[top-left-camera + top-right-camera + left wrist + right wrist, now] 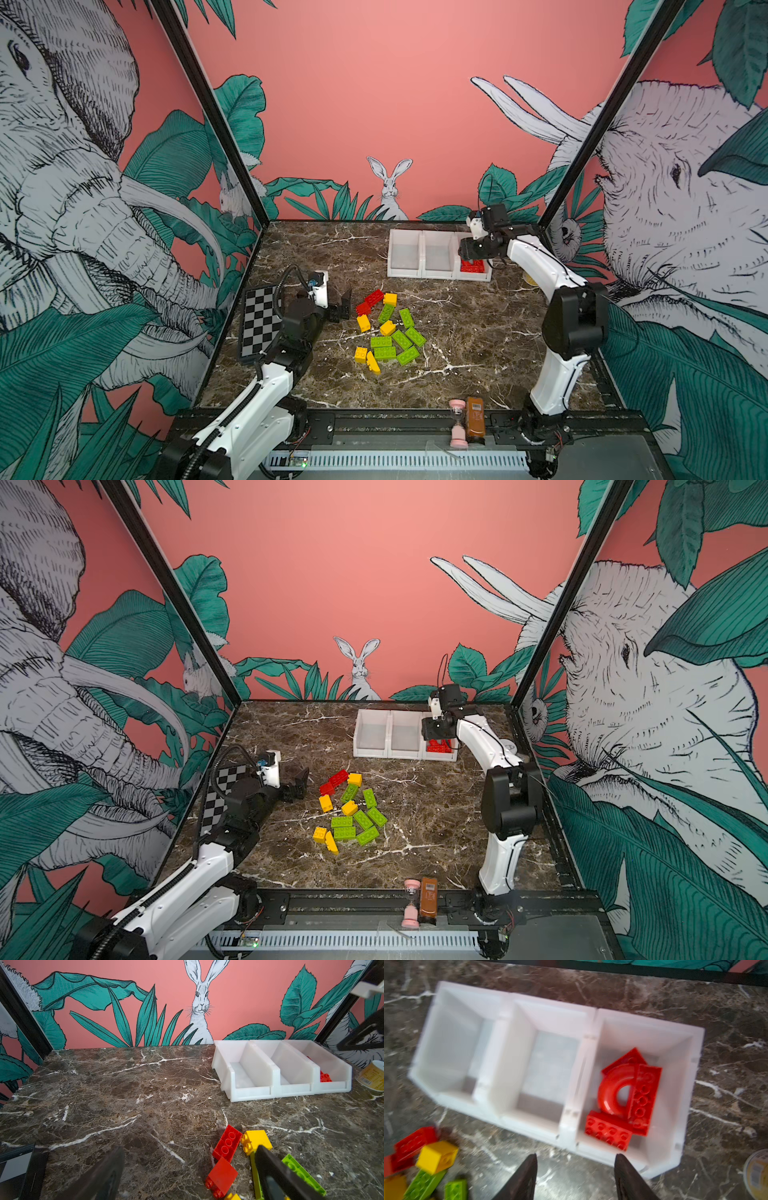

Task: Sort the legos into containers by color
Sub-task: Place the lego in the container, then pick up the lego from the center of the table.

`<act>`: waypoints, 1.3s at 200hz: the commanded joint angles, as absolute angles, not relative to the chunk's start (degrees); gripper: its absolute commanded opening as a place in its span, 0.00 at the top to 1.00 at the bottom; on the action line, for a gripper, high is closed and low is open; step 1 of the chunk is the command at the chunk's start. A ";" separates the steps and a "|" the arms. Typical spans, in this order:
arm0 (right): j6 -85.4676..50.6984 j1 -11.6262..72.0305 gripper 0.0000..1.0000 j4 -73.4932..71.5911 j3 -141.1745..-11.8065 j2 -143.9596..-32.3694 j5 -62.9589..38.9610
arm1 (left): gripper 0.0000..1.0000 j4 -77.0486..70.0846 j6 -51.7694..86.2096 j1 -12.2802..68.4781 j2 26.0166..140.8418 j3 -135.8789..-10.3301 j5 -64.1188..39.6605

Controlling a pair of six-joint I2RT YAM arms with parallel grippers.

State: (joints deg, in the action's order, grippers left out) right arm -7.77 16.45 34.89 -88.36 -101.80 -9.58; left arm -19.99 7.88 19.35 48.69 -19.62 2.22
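Observation:
A loose pile of red, yellow and lime green legos [386,328] [351,812] lies mid-table. The three joined white containers [436,272] [403,754] stand at the back right. The rightmost bin [675,1088] holds red legos [608,1132], among them an arch piece [610,1088]; the two others show bare floors. My right gripper [576,1156] [471,253] hangs open over that bin's front edge, nothing between its fingers. My left gripper [190,1149] [340,305] is wide open and raised at the pile's left, beside two red bricks [225,1157].
A folded checkerboard [259,322] lies along the left wall by the left arm. A yellow-labelled round jar [372,1076] [758,1172] sits just right of the bins. A pink hourglass [458,424] and a brown bottle [475,419] stand at the front edge.

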 commanded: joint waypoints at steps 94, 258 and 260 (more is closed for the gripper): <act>-23.42 45.69 0.42 30.21 -74.79 -98.40 0.93 | 0.01 -20.22 7.56 19.51 47.29 -18.98 2.65; -22.94 47.81 0.46 28.44 -80.15 -113.22 2.66 | 0.02 -19.96 7.50 19.59 46.46 -18.90 3.16; -22.87 47.81 0.46 28.42 -80.16 -113.32 2.64 | 0.02 -19.95 7.52 19.53 46.48 -18.90 3.10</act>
State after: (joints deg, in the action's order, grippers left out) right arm -23.35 47.64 28.51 -78.70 -112.36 1.26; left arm -19.81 7.88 19.35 47.55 -19.62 2.61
